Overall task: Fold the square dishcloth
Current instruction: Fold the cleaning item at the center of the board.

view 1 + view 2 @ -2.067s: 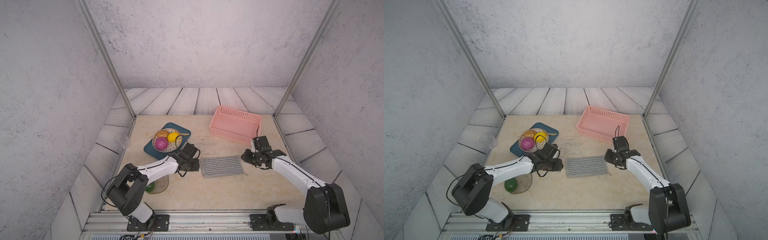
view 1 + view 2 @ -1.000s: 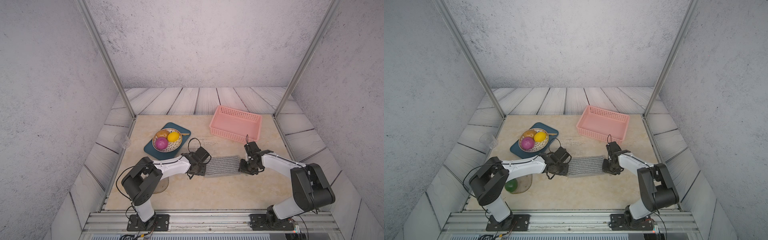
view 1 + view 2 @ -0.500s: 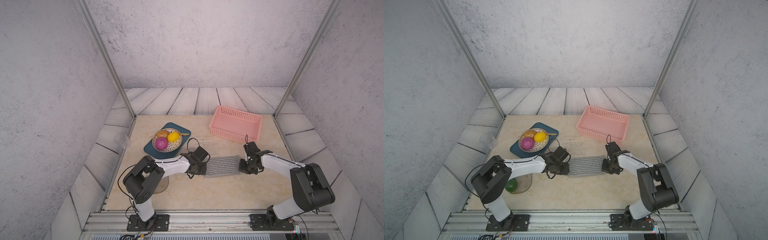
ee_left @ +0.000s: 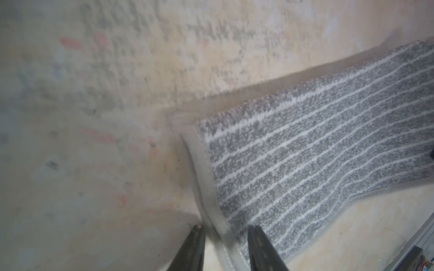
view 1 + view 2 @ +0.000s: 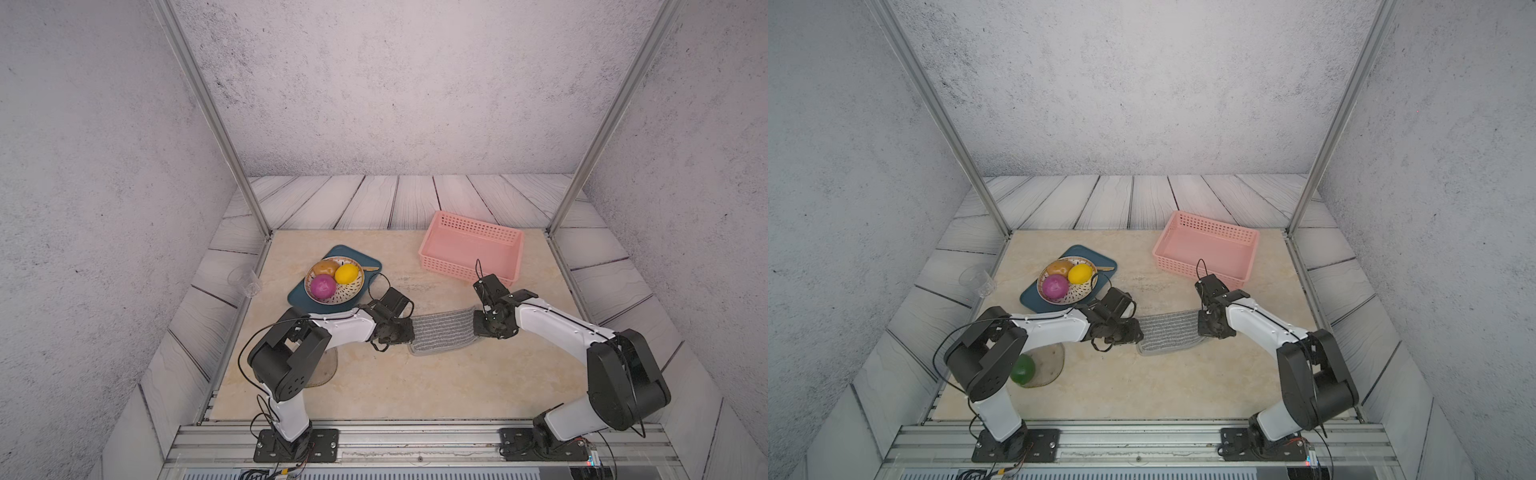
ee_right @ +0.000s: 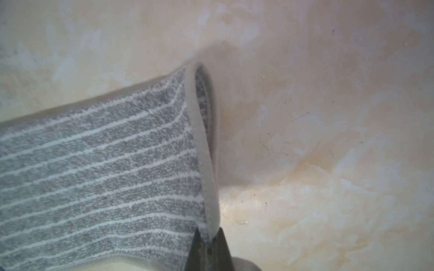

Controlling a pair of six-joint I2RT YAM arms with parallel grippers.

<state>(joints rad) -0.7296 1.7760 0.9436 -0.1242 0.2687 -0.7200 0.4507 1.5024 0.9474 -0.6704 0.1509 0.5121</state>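
While clamping the right gripper (image 6: pixel 207 244) tight on the hem (image 6: pixel 203 164), lifting that end of the cloth (image 5: pixel 442 332) into a curl. Left gripper (image 4: pixel 226 237): jaws apart, straddling the opposite hem, not pinched yet. Step, by the look of it: securing both ends of a doubled strip lying mid-table (image 5: pixel 415 386). Next: close left, carry the right end across to the left, lay over with hems matched. Soft looped terry, grey with thin pale stripes, smooth flat hem; limp, likely to sag. Tabletop hard, glossy, marble-look.
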